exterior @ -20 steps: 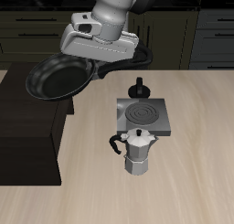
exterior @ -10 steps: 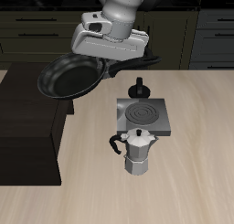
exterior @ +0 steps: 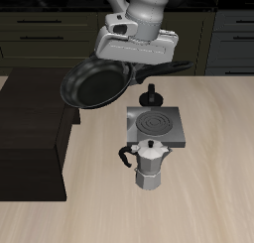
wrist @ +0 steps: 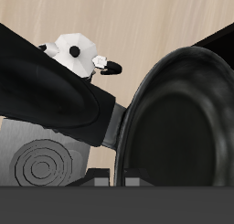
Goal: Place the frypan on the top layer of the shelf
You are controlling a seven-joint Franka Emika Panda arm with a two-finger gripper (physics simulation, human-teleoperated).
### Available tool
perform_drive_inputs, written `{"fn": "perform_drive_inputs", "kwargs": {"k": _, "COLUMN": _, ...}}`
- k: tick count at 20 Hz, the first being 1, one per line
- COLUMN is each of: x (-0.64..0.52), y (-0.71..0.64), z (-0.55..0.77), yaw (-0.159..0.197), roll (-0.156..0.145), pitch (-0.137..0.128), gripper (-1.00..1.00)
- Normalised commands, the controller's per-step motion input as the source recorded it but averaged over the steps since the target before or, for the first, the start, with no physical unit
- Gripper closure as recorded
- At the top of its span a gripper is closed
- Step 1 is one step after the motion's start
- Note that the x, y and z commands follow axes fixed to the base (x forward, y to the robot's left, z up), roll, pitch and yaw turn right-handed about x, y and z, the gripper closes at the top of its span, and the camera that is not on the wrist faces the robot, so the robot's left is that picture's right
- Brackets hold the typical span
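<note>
Nearest the front edge of the worktop (exterior: 198, 207) stands a silver moka pot (exterior: 148, 164), upright, with its black handle sticking out to the side. Just behind it, touching or almost touching, lies a small square grey stove plate (exterior: 157, 125) with a spiral burner, and right behind that stands a small black knob-shaped object (exterior: 151, 92). Along one side of the worktop sits the shelf (exterior: 28, 138), a big dark boxy unit with a flat top that reaches from the front area to the back. Above the worktop, the frypan (exterior: 96, 83) hangs in the air, tilted so its black inside faces the front, its bowl over the shelf's inner edge and clear of the top. Its long handle runs away from the shelf under the gripper (exterior: 139, 51), whose jaws are closed on the pan's rim. In the wrist view the frypan (wrist: 178, 118) fills much of the frame, with the stove plate (wrist: 41, 164) and the moka pot (wrist: 78, 54) beyond on the pale wood. Farthest back are dark cabinets (exterior: 223, 34) with drawer handles.
</note>
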Motion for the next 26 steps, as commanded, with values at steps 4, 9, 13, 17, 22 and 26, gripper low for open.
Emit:
{"fn": "perform_drive_inputs", "kwargs": {"k": 4, "x": -0.04, "y": 0.37, "z": -0.02, "yaw": -0.007, "roll": 0.061, "pitch": 0.005, "gripper": 1.00}}
{"fn": "perform_drive_inputs", "kwargs": {"k": 9, "x": -0.01, "y": 0.31, "z": -0.04, "yaw": -0.009, "roll": 0.038, "pitch": 0.010, "gripper": 1.00}}
{"fn": "perform_drive_inputs", "kwargs": {"k": 13, "x": 0.00, "y": 0.27, "z": -0.11, "yaw": -0.010, "roll": 0.031, "pitch": 0.017, "gripper": 1.00}}
{"fn": "perform_drive_inputs", "kwargs": {"k": 17, "x": 0.04, "y": 0.31, "z": -0.18, "yaw": 0.011, "roll": 0.043, "pitch": 0.018, "gripper": 1.00}}
{"fn": "perform_drive_inputs", "kwargs": {"k": 22, "x": 0.06, "y": -0.05, "z": -0.18, "yaw": 0.018, "roll": -0.019, "pitch": 0.003, "gripper": 1.00}}
{"fn": "perform_drive_inputs", "kwargs": {"k": 26, "x": 0.01, "y": -0.09, "z": -0.16, "yaw": 0.027, "roll": -0.024, "pitch": -0.002, "gripper": 1.00}}
